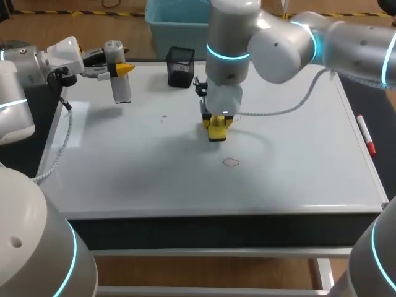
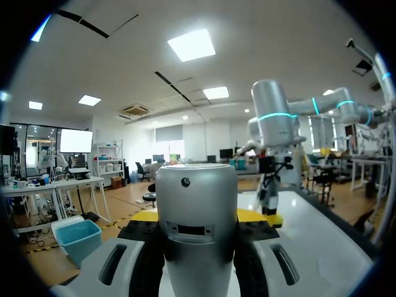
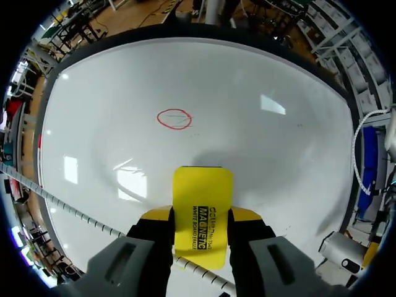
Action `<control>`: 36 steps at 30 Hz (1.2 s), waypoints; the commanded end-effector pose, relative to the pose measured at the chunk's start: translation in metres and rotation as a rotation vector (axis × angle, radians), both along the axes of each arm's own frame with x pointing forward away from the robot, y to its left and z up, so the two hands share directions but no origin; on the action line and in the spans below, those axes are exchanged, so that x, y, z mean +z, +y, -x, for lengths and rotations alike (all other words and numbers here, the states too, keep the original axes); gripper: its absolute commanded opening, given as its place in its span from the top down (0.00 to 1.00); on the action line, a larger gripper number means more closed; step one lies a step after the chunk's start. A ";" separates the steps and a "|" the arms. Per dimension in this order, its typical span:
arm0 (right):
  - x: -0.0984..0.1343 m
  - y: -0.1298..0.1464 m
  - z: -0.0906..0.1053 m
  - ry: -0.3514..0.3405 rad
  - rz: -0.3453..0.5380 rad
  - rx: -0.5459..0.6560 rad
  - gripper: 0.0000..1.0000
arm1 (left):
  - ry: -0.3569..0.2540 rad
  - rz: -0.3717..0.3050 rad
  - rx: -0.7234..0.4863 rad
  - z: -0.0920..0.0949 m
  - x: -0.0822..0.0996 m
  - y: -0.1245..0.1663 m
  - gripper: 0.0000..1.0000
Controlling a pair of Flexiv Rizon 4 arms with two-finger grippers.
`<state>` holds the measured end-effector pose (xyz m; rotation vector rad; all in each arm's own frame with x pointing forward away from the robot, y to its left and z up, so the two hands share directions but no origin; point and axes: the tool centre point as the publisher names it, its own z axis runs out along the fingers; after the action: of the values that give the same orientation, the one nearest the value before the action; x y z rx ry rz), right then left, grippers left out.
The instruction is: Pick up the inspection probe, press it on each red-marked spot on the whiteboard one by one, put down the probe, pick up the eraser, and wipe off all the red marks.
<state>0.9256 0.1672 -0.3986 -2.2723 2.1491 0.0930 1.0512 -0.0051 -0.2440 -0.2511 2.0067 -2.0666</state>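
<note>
Wiping is the step in hand: the right tool [image 3: 201, 218] is clamped on the yellow eraser [image 3: 202, 185] from both sides and hangs over the middle of the whiteboard [image 1: 297, 161], with the one red ring [image 3: 174, 119] I can make out lying ahead of it, well apart. To do this well, I would bring the eraser's face flat onto the board just short of the ring, then sweep across it with steady pressure. A tilted eraser would likely leave part of the line behind. A second pass back over the spot seems wise. The left tool [image 1: 117, 67] grips the silver probe [image 1: 119, 83] between its fingers at the board's far left corner. It has not been put down, and it sits well away from the wiping path.
</note>
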 end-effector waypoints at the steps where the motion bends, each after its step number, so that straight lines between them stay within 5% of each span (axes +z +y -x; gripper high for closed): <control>1: 0.010 -0.011 0.000 -0.007 -0.003 0.005 1.00 | 0.000 0.000 -0.001 0.000 0.001 0.000 1.00; 9: 0.010 -0.039 -0.020 0.006 -0.030 -0.031 1.00 | 0.000 0.000 -0.001 0.000 0.001 0.000 1.00; 24: 0.018 -0.198 -0.091 0.008 -0.003 -0.290 1.00 | 0.000 0.000 -0.001 0.000 0.001 0.000 1.00; 36: 0.016 -0.301 -0.122 0.032 -0.029 -0.445 1.00 | 0.000 0.000 -0.001 0.000 0.001 0.000 1.00</control>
<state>1.0475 -0.1076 -0.3811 -1.7375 2.5950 0.1172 1.0512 -0.0051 -0.2440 -0.2511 2.0068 -2.0667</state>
